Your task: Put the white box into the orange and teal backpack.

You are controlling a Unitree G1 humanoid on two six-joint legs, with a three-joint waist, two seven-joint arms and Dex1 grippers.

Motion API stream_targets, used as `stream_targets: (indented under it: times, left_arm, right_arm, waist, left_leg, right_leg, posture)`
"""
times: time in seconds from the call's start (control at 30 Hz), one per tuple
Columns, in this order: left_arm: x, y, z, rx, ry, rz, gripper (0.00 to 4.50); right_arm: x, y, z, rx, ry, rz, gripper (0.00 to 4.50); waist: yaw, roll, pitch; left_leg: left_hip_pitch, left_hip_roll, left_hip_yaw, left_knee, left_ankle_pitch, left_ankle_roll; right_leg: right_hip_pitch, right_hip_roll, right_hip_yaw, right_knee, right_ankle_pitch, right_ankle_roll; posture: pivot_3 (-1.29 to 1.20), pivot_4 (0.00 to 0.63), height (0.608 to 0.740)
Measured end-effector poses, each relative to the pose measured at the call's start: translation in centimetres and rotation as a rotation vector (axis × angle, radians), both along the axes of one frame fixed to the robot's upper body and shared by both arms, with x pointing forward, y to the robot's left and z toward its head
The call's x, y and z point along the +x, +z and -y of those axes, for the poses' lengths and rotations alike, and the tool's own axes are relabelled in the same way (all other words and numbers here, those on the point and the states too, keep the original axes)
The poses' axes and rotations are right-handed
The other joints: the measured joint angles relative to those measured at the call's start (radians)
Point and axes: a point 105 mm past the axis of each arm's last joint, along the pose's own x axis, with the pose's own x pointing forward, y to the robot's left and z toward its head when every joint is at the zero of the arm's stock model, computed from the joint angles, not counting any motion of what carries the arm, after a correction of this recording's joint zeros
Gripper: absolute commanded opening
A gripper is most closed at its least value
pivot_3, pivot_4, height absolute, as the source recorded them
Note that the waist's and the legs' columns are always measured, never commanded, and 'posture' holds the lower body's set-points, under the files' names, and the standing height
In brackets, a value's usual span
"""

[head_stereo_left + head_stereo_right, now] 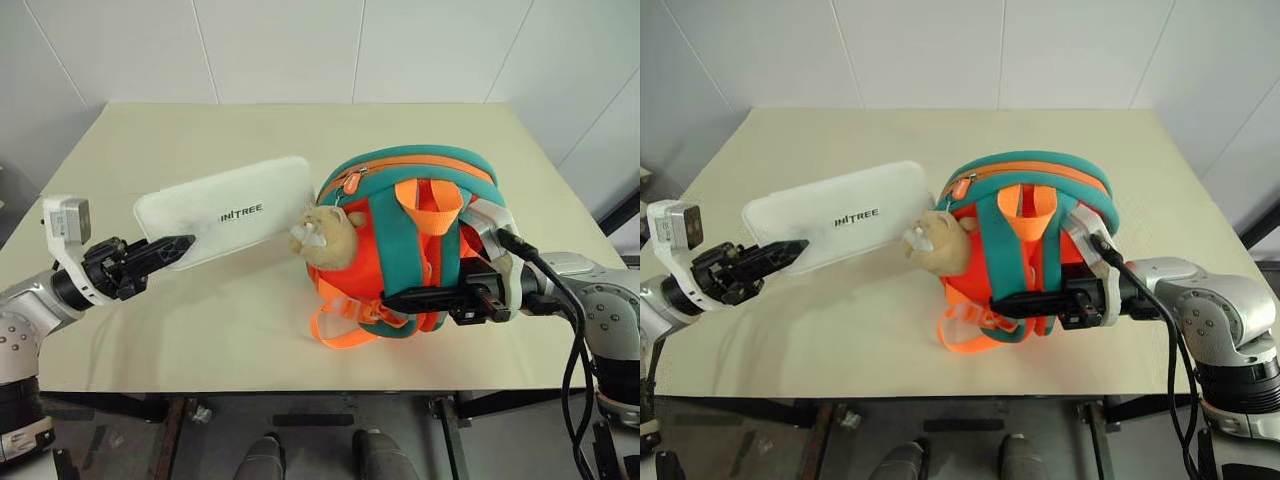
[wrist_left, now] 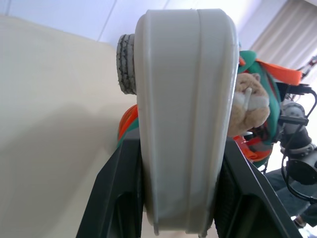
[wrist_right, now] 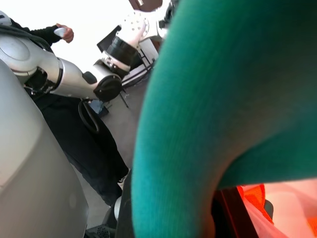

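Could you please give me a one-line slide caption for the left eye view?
Left gripper holds the white box beside the backpack, whose strap the right gripper grips.

We see a beige table (image 1: 120,330) with a plain matte top, set against a wall of large white panels (image 1: 280,50) divided by thin seams. Below the table's near edge we make out dark metal frame bars (image 1: 330,420) and a grey floor (image 1: 320,455). In the right wrist view, a person in black clothing (image 3: 99,163) stands nearby, one hand (image 3: 63,32) raised.
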Motion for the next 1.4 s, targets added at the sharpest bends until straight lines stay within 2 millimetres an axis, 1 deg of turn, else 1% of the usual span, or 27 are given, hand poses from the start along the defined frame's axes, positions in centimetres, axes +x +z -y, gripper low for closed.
stream_targets:
  times: [0.17,0.27,0.33,0.4,0.57,0.63,0.7,0.77,0.87,1.0,1.1,1.23,1.3,1.37,1.4]
  left_arm:
    - [0.1,0.3,1.3,0.024,-0.058,0.033,1.33]
    - [-0.3,0.8,2.3,0.058,-0.116,0.072,1.33]
    - [-0.6,0.9,2.4,0.11,-0.134,0.102,1.33]
    - [-0.9,1.3,2.6,0.196,-0.151,0.17,1.33]
    - [-0.3,1.1,3.0,0.393,-0.169,0.315,1.33]
    - [0.4,0.8,3.2,0.446,-0.173,0.342,1.33]
    - [1.3,1.0,3.8,0.491,-0.183,0.374,1.33]
    - [2.0,1.6,4.9,0.53,-0.196,0.411,1.33]
    - [2.5,2.0,6.3,0.556,-0.228,0.437,1.33]
    - [3.8,2.0,9.1,0.584,-0.273,0.433,1.33]
    - [4.5,2.0,11.8,0.584,-0.316,0.437,1.33]
    - [5.6,0.9,14.7,0.577,-0.364,0.409,1.33]
    - [6.7,-0.1,16.6,0.587,-0.358,0.396,1.33]
    - [7.4,-0.9,18.3,0.573,-0.366,0.379,1.33]
    - [7.6,-1.1,18.8,0.572,-0.367,0.377,1.33]
  right_arm:
    - [-0.1,-0.2,0.1,0.0,0.01,0.001,0.03]
    - [-0.1,-0.6,-0.1,-0.014,0.014,-0.006,0.03]
    - [0.0,-0.7,-0.2,-0.015,0.015,-0.005,0.03]
    - [0.0,-0.8,-0.2,-0.018,0.013,-0.005,0.03]
    - [0.2,-0.9,-0.2,-0.019,0.009,-0.013,0.03]
    - [0.3,-1.0,-0.3,-0.024,0.008,-0.015,0.03]
    - [0.4,-1.0,-0.5,-0.025,0.015,-0.013,0.03]
    - [0.5,-0.9,-0.8,-0.027,0.023,-0.006,0.03]
    - [0.5,-1.0,-0.7,-0.028,0.023,-0.009,0.03]
    - [0.6,-0.9,-0.8,-0.023,0.026,-0.007,0.03]
    - [0.6,-0.9,-1.0,-0.019,0.033,-0.003,0.03]
    - [0.6,-0.8,-1.3,-0.013,0.038,0.005,0.03]
    - [0.7,-0.8,-1.3,-0.012,0.031,0.007,0.03]
    - [0.8,-0.8,-1.4,-0.01,0.026,0.009,0.03]
    - [0.8,-0.8,-1.5,-0.011,0.022,0.01,0.03]
  waist:
    - [0.002,0.0,0.0]
    - [0.003,0.0,0.0]
    - [0.003,0.0,0.0]
    - [0.003,0.0,0.0]
    - [0.003,0.0,0.0]
    - [0.003,0.0,0.0]
    - [0.003,0.0,0.0]
    - [0.003,0.0,0.0]
    - [0.002,0.0,0.0]
    - [0.0,0.0,0.0]
    - [0.002,0.0,0.0]
    - [0.001,0.0,0.0]
    - [0.004,0.0,0.0]
    - [0.005,0.0,0.0]
    - [0.003,0.0,0.0]
  left_leg:
    - [0.0,0.0,0.0,0.001,0.0,0.0]
    - [0.0,0.0,0.0,0.001,0.0,0.0]
    - [0.0,0.0,0.0,0.0,0.0,0.0]
    - [0.0,0.0,0.0,0.0,0.0,0.0]
    - [0.0,0.0,0.0,0.001,0.0,0.0]
    - [0.0,0.0,0.0,0.001,0.0,0.0]
    - [0.0,0.0,0.0,0.002,0.0,0.0]
    - [0.0,0.0,0.0,0.002,0.0,0.001]
    - [0.0,0.0,0.0,0.002,-0.001,0.001]
    - [0.0,0.0,0.0,0.003,-0.001,0.001]
    - [-0.001,0.0,0.0,0.004,-0.001,0.001]
    - [-0.001,0.0,0.0,0.006,-0.001,0.002]
    - [-0.001,0.0,0.0,0.009,-0.001,0.002]
    - [-0.003,-0.001,-0.001,0.012,-0.002,0.003]
    - [-0.004,-0.001,0.0,0.014,-0.002,0.004]
  right_leg:
    - [0.0,0.0,0.0,0.0,0.0,0.0]
    - [0.0,0.0,0.0,0.0,0.0,0.0]
    - [0.0,0.0,0.0,0.0,0.0,0.0]
    - [0.0,0.0,0.0,-0.001,0.0,0.0]
    - [0.001,0.0,0.0,-0.001,0.0,0.0]
    - [0.001,0.001,0.0,0.0,0.0,0.0]
    - [0.001,0.001,0.0,0.0,0.0,0.0]
    - [0.001,0.001,0.0,0.0,0.001,0.001]
    - [0.001,0.001,0.0,0.0,0.0,0.001]
    - [0.001,0.001,0.0,0.0,0.0,0.001]
    - [0.001,0.001,0.0,0.001,0.001,0.002]
    - [0.001,0.002,0.0,0.002,0.001,0.002]
    - [0.002,0.002,0.0,0.002,0.001,0.003]
    - [0.002,0.002,0.0,0.002,0.002,0.004]
    - [0.002,0.002,0.0,0.002,0.002,0.004]
  posture:
    - [0.0,0.15,0.74]
    - [0.0,0.15,0.74]
    - [0.0,0.15,0.74]
    - [0.0,0.15,0.74]
    - [0.0,0.15,0.74]
    - [0.0,0.15,0.74]
    - [0.0,0.15,0.74]
    - [0.0,0.15,0.74]
    - [0.0,0.15,0.74]
    - [0.0,0.15,0.74]
    - [0.0,0.15,0.74]
    - [0.0,0.15,0.74]
    - [0.0,0.15,0.74]
    - [0.0,0.15,0.74]
    - [0.0,0.15,0.74]
